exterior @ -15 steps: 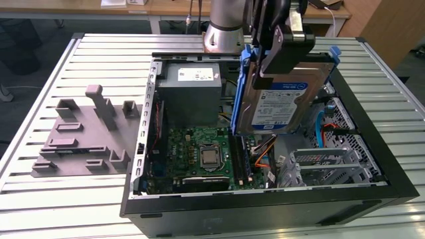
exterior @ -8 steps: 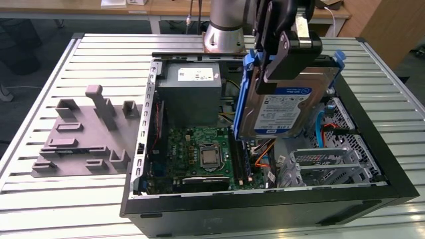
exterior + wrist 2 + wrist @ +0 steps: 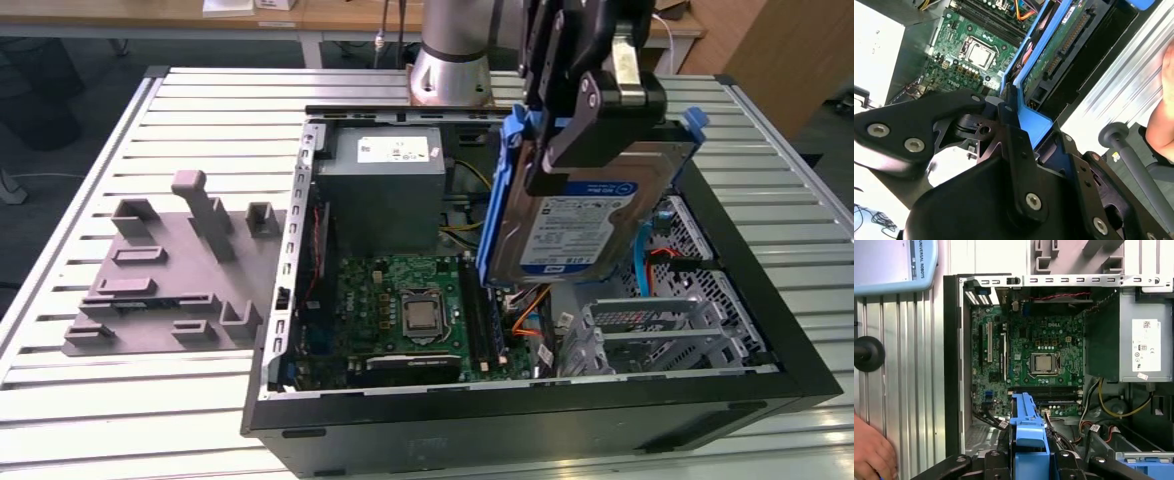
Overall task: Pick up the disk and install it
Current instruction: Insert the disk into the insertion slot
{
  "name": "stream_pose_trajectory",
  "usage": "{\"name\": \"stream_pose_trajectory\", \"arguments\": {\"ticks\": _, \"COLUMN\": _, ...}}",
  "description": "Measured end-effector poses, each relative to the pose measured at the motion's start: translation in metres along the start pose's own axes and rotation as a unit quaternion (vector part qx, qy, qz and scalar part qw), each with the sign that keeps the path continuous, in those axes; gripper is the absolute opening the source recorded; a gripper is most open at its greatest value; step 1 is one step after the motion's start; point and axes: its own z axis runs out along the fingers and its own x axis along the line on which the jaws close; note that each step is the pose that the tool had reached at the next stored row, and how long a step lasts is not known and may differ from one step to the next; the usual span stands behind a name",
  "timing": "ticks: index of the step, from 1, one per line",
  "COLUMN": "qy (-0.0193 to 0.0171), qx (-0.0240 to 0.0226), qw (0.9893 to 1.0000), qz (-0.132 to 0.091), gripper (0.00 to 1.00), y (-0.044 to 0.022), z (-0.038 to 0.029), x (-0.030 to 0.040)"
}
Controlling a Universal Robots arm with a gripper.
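Note:
The disk [image 3: 587, 225] is a silver hard drive with a white-and-blue label and a blue carrier frame. It hangs on edge above the open computer case [image 3: 534, 400], over the space between the motherboard and the drive cage. My gripper [image 3: 567, 165] is shut on its upper part, with black fingers clamped on both faces. In the second wrist view the disk [image 3: 1059, 45] shows its green circuit side and connector, with a black finger [image 3: 1006, 115] pressed on the blue frame. In the first wrist view the blue frame [image 3: 1029, 432] sits between my fingers.
Inside the case are the motherboard [image 3: 400, 310], the grey power supply [image 3: 380, 180] and the metal drive cage [image 3: 667, 325] with loose cables. A grey fixture plate [image 3: 174, 270] lies on the slatted table at the exterior view's left. A person's hand [image 3: 869, 455] rests beside the case.

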Motion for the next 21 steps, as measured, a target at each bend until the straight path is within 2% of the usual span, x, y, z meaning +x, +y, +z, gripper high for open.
{"name": "stream_pose_trajectory", "arguments": {"ticks": 17, "qy": 0.0001, "qx": 0.0000, "qw": 1.0000, "qz": 0.000, "gripper": 0.36, "y": -0.0236, "z": 0.0027, "x": 0.0065}}
{"name": "stream_pose_trajectory", "arguments": {"ticks": 21, "qy": 0.0005, "qx": 0.0000, "qw": 1.0000, "qz": 0.000, "gripper": 0.36, "y": -0.0247, "z": 0.0028, "x": 0.0069}}
